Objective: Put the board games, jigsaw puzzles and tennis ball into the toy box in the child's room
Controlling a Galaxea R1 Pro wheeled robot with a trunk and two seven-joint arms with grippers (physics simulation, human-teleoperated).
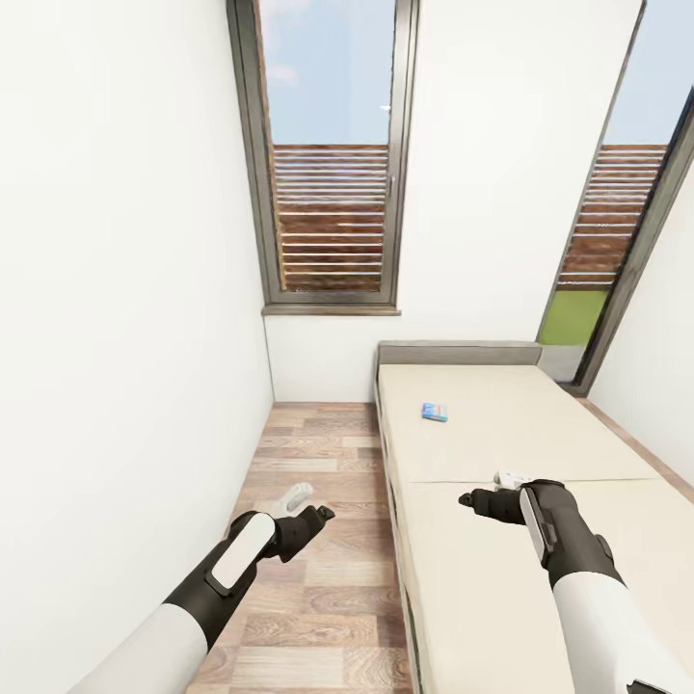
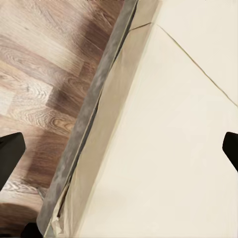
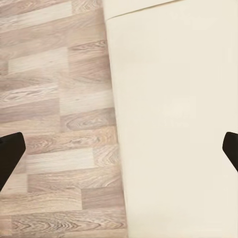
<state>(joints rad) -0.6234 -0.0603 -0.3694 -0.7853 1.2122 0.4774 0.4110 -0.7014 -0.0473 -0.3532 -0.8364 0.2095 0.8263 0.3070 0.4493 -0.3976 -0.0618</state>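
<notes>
One small blue board game point(image 1: 434, 412) lies flat on the far half of the cream bed point(image 1: 482, 578). My right gripper point(image 1: 490, 490) hovers open over the bed's near half, well short of the game, and holds nothing. My left gripper point(image 1: 306, 503) hangs open over the wooden floor beside the bed. In the left wrist view, the left gripper point(image 2: 119, 153) straddles the bed's grey edge with its dark fingertips point(image 2: 10, 158) wide apart. In the right wrist view, the right gripper point(image 3: 119, 151) is spread over mattress and floor. The table, toy box, jigsaw puzzles and tennis ball are out of view.
A narrow strip of wood floor point(image 1: 308, 598) runs between the white left wall and the bed. A tall window point(image 1: 333, 154) stands in the far wall behind the grey headboard point(image 1: 458, 353). A glass door point(image 1: 617, 251) is at the far right.
</notes>
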